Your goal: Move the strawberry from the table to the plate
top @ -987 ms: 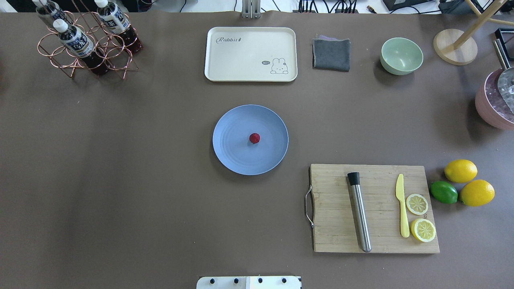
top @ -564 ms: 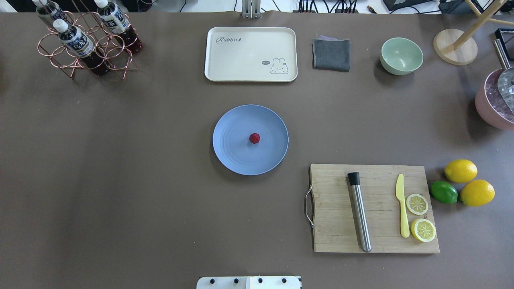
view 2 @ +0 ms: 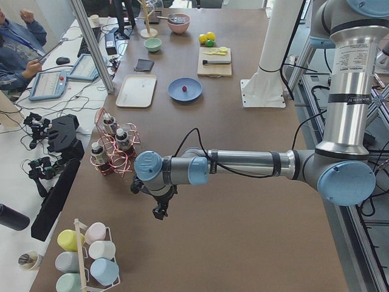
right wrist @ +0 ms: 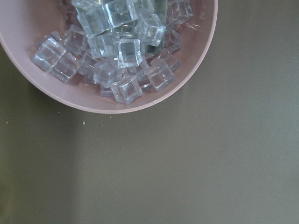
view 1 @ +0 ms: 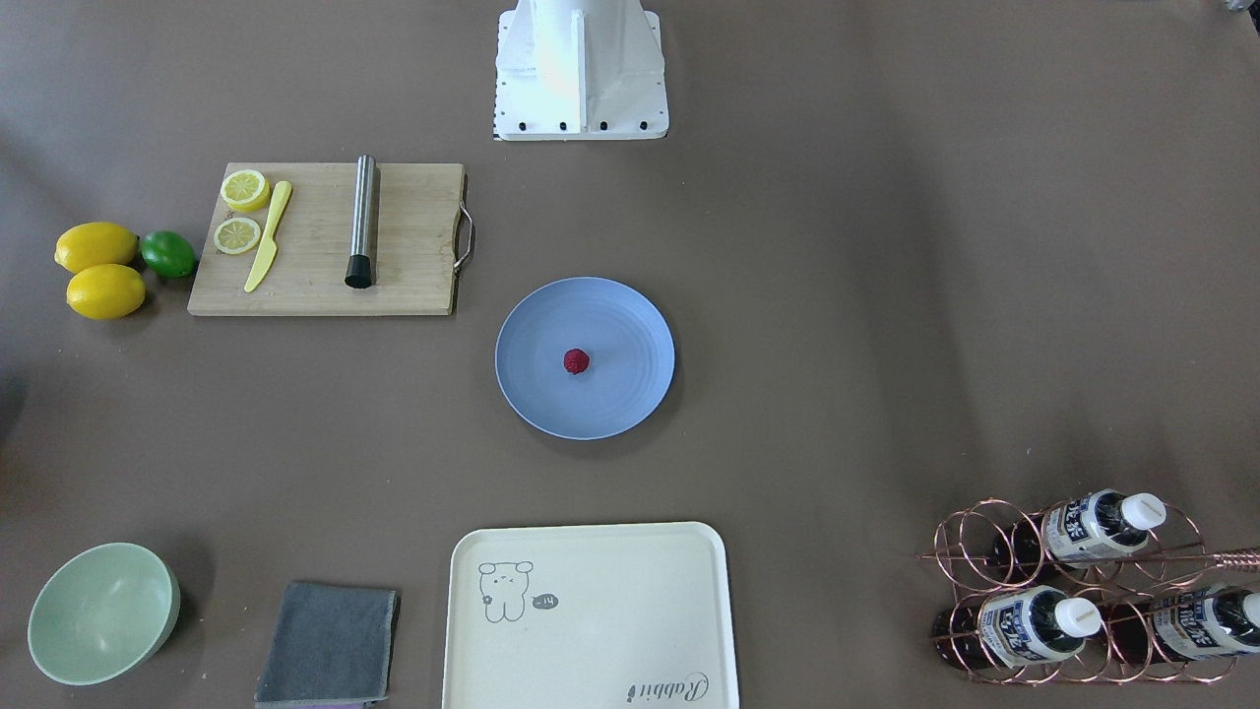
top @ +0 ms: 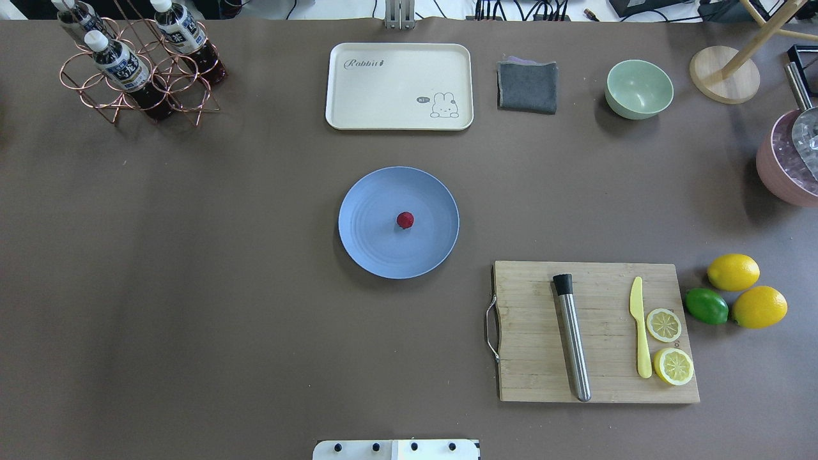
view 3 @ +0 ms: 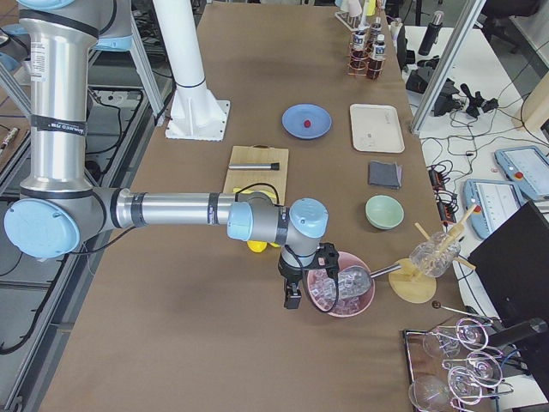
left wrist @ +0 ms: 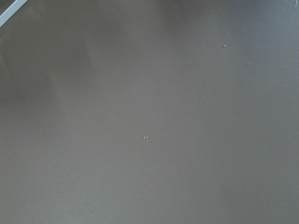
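The strawberry (top: 405, 220) lies at the centre of the plate (top: 370, 249), so the job seems finished; the left gripper (view 2: 159, 213) and right gripper (view 3: 291, 297) hang aside at 9 and 3 o'clock of the bench (top: 192, 287), the right one fully open, and I cannot tell how far the left one is open.

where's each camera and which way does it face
Front-facing: across the table, steeply down; robot base at top.
Overhead: behind the robot, forward and down; base edge only.
Exterior left: table's end, along it; left arm, left gripper.
Exterior right: opposite end; right arm, right gripper by ice bowl.
Left wrist: down on bare table; no fingers.
Right wrist: down on ice bowl; no fingers.
Shared: exterior views all show strawberry on plate.
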`<state>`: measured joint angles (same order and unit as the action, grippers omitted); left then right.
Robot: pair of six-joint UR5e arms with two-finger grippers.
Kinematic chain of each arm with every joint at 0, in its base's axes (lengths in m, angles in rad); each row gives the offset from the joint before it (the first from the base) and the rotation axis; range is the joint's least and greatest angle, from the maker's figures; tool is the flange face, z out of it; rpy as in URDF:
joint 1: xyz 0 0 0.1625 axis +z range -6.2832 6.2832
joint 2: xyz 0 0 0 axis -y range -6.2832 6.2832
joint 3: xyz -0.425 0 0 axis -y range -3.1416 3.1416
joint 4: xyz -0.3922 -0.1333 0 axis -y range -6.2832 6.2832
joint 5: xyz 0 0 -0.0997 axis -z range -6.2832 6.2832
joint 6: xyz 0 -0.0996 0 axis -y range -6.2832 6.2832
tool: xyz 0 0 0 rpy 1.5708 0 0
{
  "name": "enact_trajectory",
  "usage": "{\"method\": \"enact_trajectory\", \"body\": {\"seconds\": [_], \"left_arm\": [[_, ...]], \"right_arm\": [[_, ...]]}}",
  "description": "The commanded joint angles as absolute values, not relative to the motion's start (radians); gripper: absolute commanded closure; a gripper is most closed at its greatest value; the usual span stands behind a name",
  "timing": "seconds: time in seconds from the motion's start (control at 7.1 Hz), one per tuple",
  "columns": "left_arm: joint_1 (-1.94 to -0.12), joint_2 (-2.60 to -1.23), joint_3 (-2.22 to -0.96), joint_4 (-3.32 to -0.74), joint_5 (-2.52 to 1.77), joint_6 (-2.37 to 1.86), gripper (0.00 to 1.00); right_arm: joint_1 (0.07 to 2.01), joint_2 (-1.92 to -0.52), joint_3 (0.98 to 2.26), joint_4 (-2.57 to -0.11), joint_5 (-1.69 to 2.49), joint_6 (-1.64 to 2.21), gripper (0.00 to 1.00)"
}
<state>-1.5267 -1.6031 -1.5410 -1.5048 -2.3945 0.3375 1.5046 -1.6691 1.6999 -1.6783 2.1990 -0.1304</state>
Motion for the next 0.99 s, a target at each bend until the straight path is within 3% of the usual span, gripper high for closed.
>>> {"method": "enact_trajectory", "body": {"seconds": [0.0,0.85], "left_arm": [[-1.526,-1.589,-1.540,-1.506,-2.396,0.337,0.02],[-1.528,-1.569,-1.542,-1.514,-2.399,0.342,0.02]], "right_arm": [[1.505,-1.671,1.704,-1.678,2.200,-0.130,0.00],[1.503,-1.672,1.706,-1.678,2.200,-0.132,0.00]]}}
